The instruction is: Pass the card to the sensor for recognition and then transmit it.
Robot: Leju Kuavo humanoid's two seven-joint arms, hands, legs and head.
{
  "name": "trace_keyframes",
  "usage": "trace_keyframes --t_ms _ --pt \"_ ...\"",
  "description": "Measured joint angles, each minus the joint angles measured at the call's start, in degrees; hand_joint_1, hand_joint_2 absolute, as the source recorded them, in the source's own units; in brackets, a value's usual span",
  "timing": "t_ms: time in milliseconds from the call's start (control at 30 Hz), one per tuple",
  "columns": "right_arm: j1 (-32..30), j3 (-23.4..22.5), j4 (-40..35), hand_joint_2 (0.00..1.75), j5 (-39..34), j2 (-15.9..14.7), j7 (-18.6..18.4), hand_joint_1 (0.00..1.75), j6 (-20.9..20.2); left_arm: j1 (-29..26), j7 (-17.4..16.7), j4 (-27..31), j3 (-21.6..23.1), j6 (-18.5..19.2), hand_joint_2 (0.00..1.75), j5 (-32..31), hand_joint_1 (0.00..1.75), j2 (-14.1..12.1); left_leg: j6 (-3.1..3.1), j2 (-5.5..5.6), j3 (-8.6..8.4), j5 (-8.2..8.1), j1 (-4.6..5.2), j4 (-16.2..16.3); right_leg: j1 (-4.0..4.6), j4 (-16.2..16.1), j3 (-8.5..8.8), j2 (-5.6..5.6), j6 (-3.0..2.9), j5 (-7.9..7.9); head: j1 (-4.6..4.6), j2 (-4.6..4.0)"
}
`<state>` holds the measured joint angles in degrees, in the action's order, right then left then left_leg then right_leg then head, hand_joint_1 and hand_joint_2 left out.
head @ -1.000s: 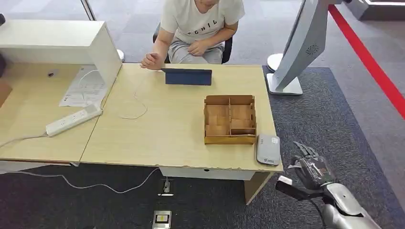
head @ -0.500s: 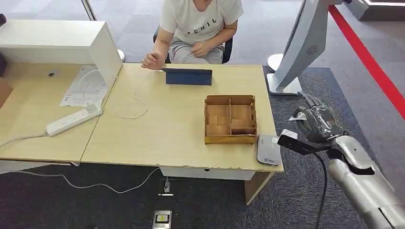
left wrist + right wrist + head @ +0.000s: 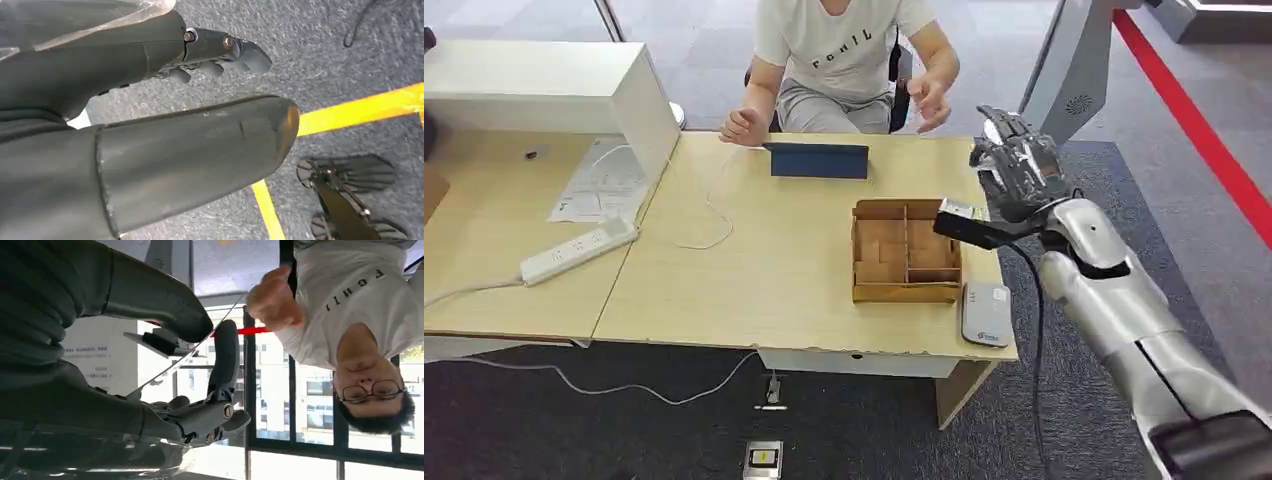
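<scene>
My right hand (image 3: pixel 1021 170) is raised above the table's far right corner, past the wooden box. It pinches a thin pale card (image 3: pixel 200 342) between the thumb and a finger (image 3: pixel 222 360); the card is seen edge-on in the right wrist view and as a small white sliver (image 3: pixel 993 129) in the head view. The grey card sensor (image 3: pixel 985 313) lies flat at the table's front right corner, well below and behind the hand. A seated person's hand (image 3: pixel 930 100) is lifted just left of my right hand. My left hand (image 3: pixel 125 55) hangs over the carpet, holding nothing, fingers apart.
A wooden compartment box (image 3: pixel 906 250) stands beside the sensor. A dark tablet (image 3: pixel 818 160) leans at the table's far edge before the person. A power strip (image 3: pixel 579 250), papers and a white cabinet (image 3: pixel 554 90) are to the left. A white kiosk stand (image 3: pixel 1044 120) rises at right.
My right arm has swung up from below the table's front corner, past the sensor, to the far right corner. The person has raised a hand toward it.
</scene>
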<state>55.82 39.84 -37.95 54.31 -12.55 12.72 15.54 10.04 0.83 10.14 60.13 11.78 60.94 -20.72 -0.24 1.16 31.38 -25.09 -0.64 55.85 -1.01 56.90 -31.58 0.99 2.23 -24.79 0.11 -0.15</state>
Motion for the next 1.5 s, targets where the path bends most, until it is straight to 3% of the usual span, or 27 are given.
trace_keyframes --t_ms 200,400,600,933,967,1000,1333,1500 --pt "1.94 1.97 5.78 1.75 2.04 6.39 -2.69 1.75 -0.72 -0.12 -0.13 0.00 0.02 -0.11 0.00 0.55 0.00 0.42 0.00 -0.01 0.00 0.00 0.00 0.00 0.00 0.00 -0.03 -0.01 -0.01 -0.01 0.02 0.00" --pt "3.58 3.26 9.05 1.75 3.43 10.58 -3.28 1.75 -0.92 -0.27 -0.13 0.00 0.02 -0.11 0.00 1.42 0.00 0.83 0.00 0.00 -0.01 0.00 -0.01 0.00 0.01 0.00 -0.03 -0.01 -0.01 -0.01 0.00 0.00" --pt "4.54 4.18 11.37 1.75 3.98 12.57 -3.74 1.75 -1.49 -0.39 -0.59 -0.02 0.02 -0.30 0.00 2.25 0.00 1.13 0.00 0.00 -0.02 0.00 0.00 0.00 0.00 0.00 -0.02 -0.01 -0.01 0.00 0.04 0.00" --pt "4.74 4.96 14.08 1.75 4.94 13.27 -5.36 1.75 -1.62 -0.84 -1.40 0.00 0.02 -0.94 0.00 3.39 0.00 1.49 0.00 -0.01 -0.05 0.00 0.00 0.00 0.00 -0.01 -0.02 -0.01 -0.01 0.00 0.02 0.00" --pt "4.74 5.05 14.32 1.75 5.01 13.25 -5.49 0.61 -1.57 -0.85 -1.38 0.00 0.02 -0.94 0.00 3.39 0.00 1.53 0.00 -0.01 -0.04 0.00 0.00 0.00 0.00 -0.01 -0.03 -0.01 -0.01 0.00 0.04 0.00" --pt "4.75 5.12 14.52 0.00 5.01 13.25 -5.60 0.00 -1.53 -0.86 -1.33 0.00 0.02 -0.94 0.00 3.39 0.00 1.55 0.00 -0.01 -0.05 0.00 0.00 0.00 0.00 -0.01 -0.02 -0.01 -0.01 0.00 0.02 0.00" --pt "4.82 3.72 15.50 0.00 2.82 13.10 -3.39 0.00 -1.95 -0.95 -1.25 0.00 0.02 -0.94 0.00 3.52 0.00 1.60 0.00 -0.02 -0.06 0.00 0.00 0.00 0.00 -0.01 -0.03 0.00 -0.02 0.00 0.02 0.00" --pt "4.73 1.17 15.46 0.00 -0.36 12.27 0.10 0.00 0.06 -0.95 -1.64 0.00 0.02 -1.05 0.00 3.52 0.00 1.60 0.00 -0.02 -0.10 0.01 0.00 0.01 0.00 -0.01 -0.03 0.00 -0.03 0.02 0.02 0.00"
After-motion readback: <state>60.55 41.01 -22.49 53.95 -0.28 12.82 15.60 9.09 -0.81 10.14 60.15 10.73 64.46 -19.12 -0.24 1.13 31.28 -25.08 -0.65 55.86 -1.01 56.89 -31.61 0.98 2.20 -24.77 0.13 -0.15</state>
